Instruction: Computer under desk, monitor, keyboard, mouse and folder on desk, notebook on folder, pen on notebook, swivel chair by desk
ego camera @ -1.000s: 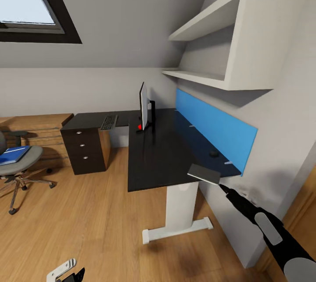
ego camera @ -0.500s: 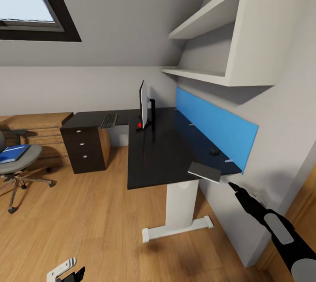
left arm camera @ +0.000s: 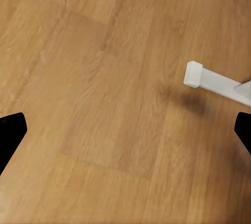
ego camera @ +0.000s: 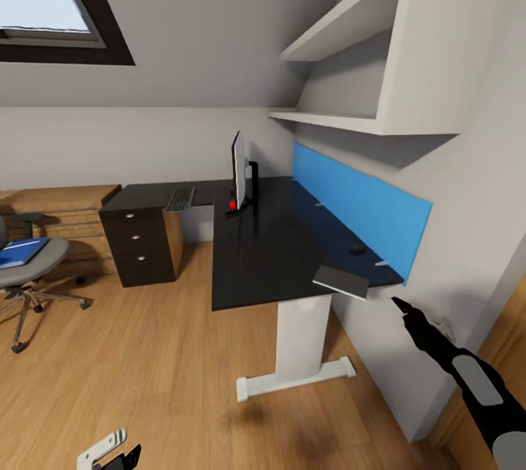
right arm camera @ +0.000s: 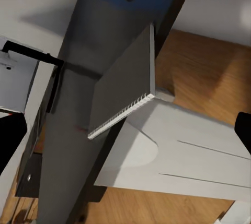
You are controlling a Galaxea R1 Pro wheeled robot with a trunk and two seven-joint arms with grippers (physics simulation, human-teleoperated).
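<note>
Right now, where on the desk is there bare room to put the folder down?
The widest bare patch of the desk is its middle, between the monitor at the far end and the notebook at the near corner. The mouse sits by the blue panel. The side wing around the keyboard is narrower.
</note>
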